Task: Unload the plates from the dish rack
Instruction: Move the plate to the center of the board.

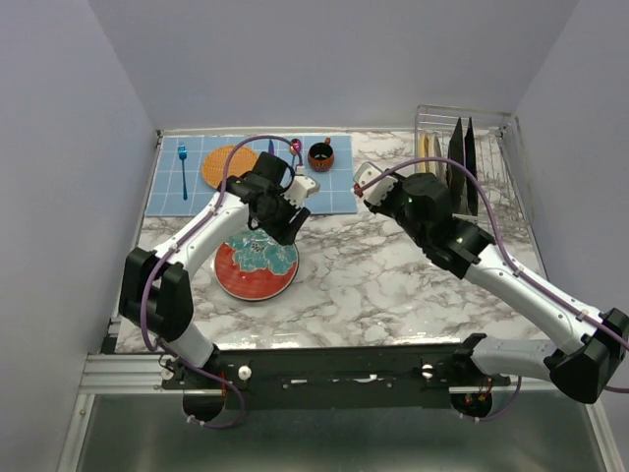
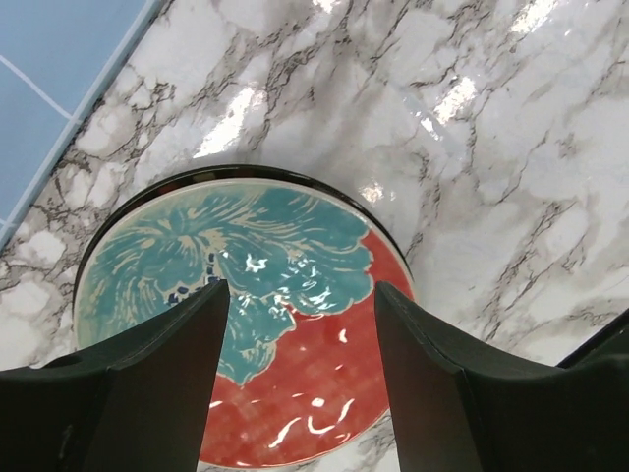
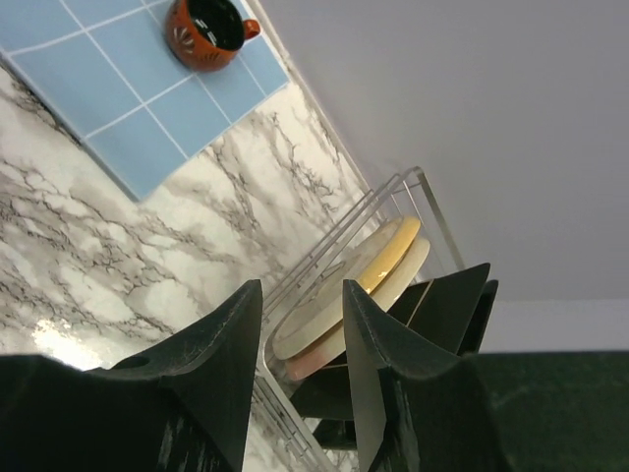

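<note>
**Top view.** The red plate (image 1: 254,265) lies flat on the marble table (image 1: 393,285), left of centre and near the blue mat (image 1: 197,192). The left gripper (image 1: 284,229) hangs over its far edge. The dish rack (image 1: 496,162) stands in the far right corner and holds cream round plates (image 1: 425,152) and dark square plates (image 1: 459,157) upright. The right gripper (image 1: 365,181) sits just left of the rack. On the mat are an orange woven disc (image 1: 228,165), a blue fork (image 1: 183,167), a spoon (image 1: 295,150) and a mug (image 1: 320,155).

**Left wrist.** The left gripper (image 2: 300,287) is spread wide and holds nothing, with the red plate (image 2: 305,413) beneath it. A dark rim (image 2: 236,172) shows under the plate's far edge, perhaps another plate. I judge this plate delivered, and this arm needs only to lift clear.

**Right wrist.** The right gripper (image 3: 302,287) is moderately apart and empty, aimed at the dish rack (image 3: 393,187). The cream round plates (image 3: 383,254) lean nearest, with the dark square plates (image 3: 447,295) behind. The next move probably calls for closing on one rim and lifting straight up. The rack's wires and the closely packed neighbouring plates could snag the fingers. The mug (image 3: 206,29) sits well apart.
</note>
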Tool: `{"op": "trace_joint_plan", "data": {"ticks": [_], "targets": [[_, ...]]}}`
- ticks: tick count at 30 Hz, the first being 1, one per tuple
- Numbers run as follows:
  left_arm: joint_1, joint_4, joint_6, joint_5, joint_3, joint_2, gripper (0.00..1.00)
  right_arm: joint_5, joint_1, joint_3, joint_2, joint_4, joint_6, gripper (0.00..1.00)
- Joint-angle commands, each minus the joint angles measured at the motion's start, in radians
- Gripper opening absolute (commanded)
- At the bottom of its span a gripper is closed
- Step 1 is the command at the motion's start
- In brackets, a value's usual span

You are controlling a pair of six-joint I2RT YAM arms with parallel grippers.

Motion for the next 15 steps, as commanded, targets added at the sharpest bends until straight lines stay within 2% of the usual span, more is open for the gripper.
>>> {"op": "trace_joint_plan", "data": {"ticks": [1, 2, 7, 15], "targets": [[-0.081, 0.036, -0.142, -0.150, -0.005, 0.050, 0.73, -0.023, -0.012, -0.019, -0.025, -0.032, 0.032, 0.47], [-0.094, 0.031, -0.162, -0.219, 0.003, 0.061, 0.74, -0.026, -0.012, -0.019, -0.026, -0.034, 0.032, 0.47], [-0.132, 0.039, -0.191, -0.270, -0.008, 0.077, 0.83, -0.032, -0.012, -0.009, -0.029, -0.047, 0.023, 0.47], [-0.140, 0.031, -0.220, -0.368, 0.011, 0.126, 0.84, -0.053, -0.012, -0.006, -0.025, -0.054, 0.011, 0.47]]}}
